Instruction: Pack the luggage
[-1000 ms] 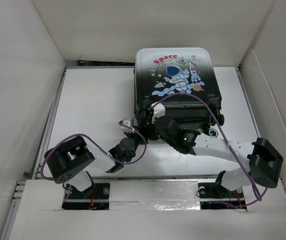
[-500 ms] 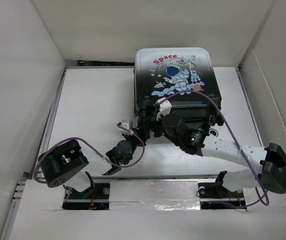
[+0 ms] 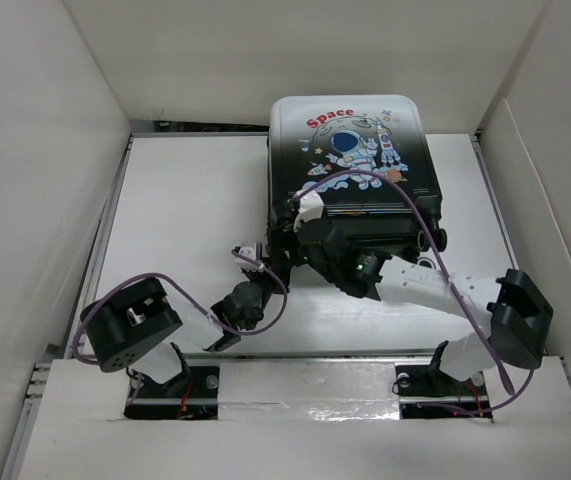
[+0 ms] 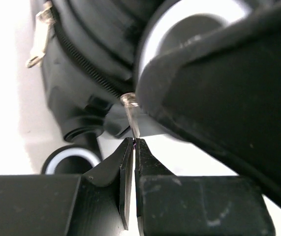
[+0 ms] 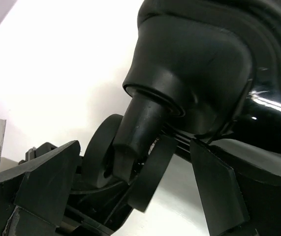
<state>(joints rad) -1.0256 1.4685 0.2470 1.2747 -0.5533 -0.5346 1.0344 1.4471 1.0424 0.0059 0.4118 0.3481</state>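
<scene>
The luggage (image 3: 350,150) lies shut on the white table, astronaut print up, wheels toward the arms. At its near left corner my left gripper (image 3: 265,262) is shut, its tips (image 4: 133,142) pinching the end of a small metal zipper pull (image 4: 132,115) on the black zip edge. My right gripper (image 3: 295,225) reaches over the same corner and stands open. In the right wrist view its fingers (image 5: 46,182) straddle a black caster wheel (image 5: 152,172) and its stem, touching neither side. The luggage's inside is hidden.
A second zipper pull (image 4: 39,29) hangs farther along the zip. Another wheel (image 4: 74,160) sits just beyond my left fingertips. The right arm's purple cable (image 3: 405,205) arcs over the case. White walls (image 3: 45,150) enclose the table on three sides.
The right gripper has opened wide and swung toward the luggage's near left corner, around the wheel. The left gripper has stayed shut and nearly still.
</scene>
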